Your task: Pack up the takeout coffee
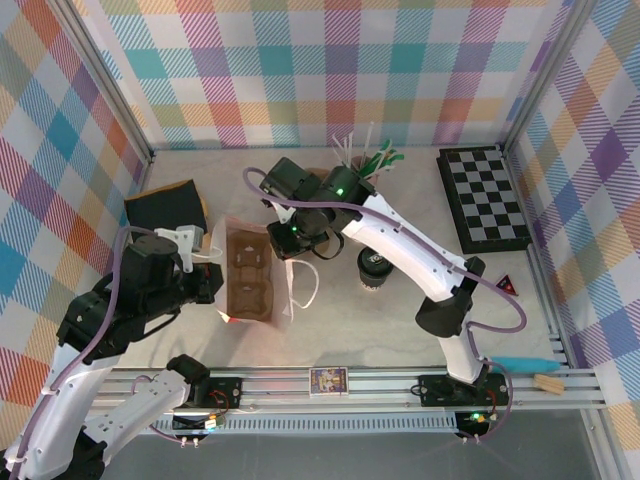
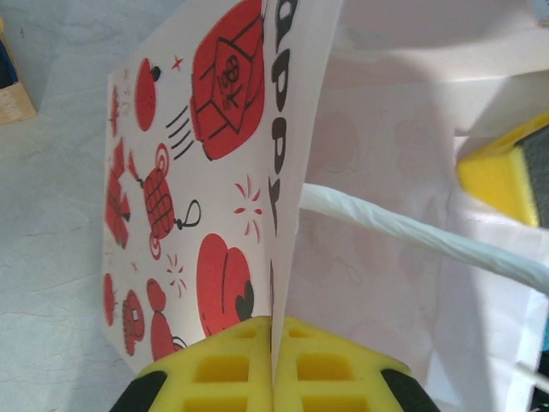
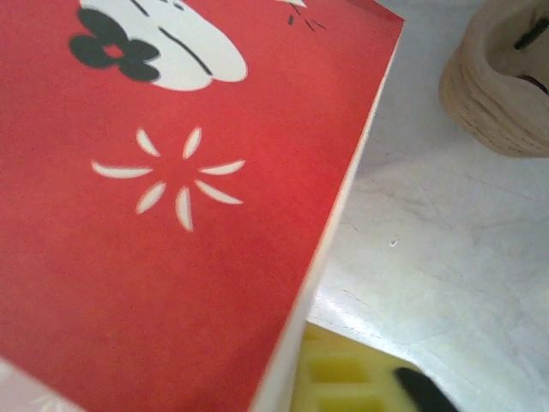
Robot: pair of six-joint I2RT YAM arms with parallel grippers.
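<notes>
Cup (image 1: 375,270) stood upright on the table (image 1: 400,340), lid on, just right of the bag (image 2: 214,215) and partly under the right arm's forearm in the top view. It was outside the bag and not held by either gripper.

Left gripper (image 2: 273,360) was clamped on the left wall of the bag, with its yellow pads pressed together over the paper edge. Right gripper (image 1: 290,237) was at the far right rim with its jaws closed. In the right wrist view the bag wall ran down against one pad (image 3: 343,378), so it appeared to be pinching that rim. Between them the two grippers held the mouth open. A cardboard carrier (image 1: 247,275) sat inside, with its wells facing up.

Handling judgement:
- The paper wall is thin and likely to dent under a hard squeeze.
- The weight depends on the fill, which could not be told.
- The plastic lid is probably slick and only pressed on, so lifting by the lid risks pulling it off.
- The grip is best taken around the body, on the dark band below the lid rim, with moderate force.
- The cup should be kept upright and lowered straight into a carrier well.
- One gripper would have to release the bag first, and the paper may then sag inward.
</notes>
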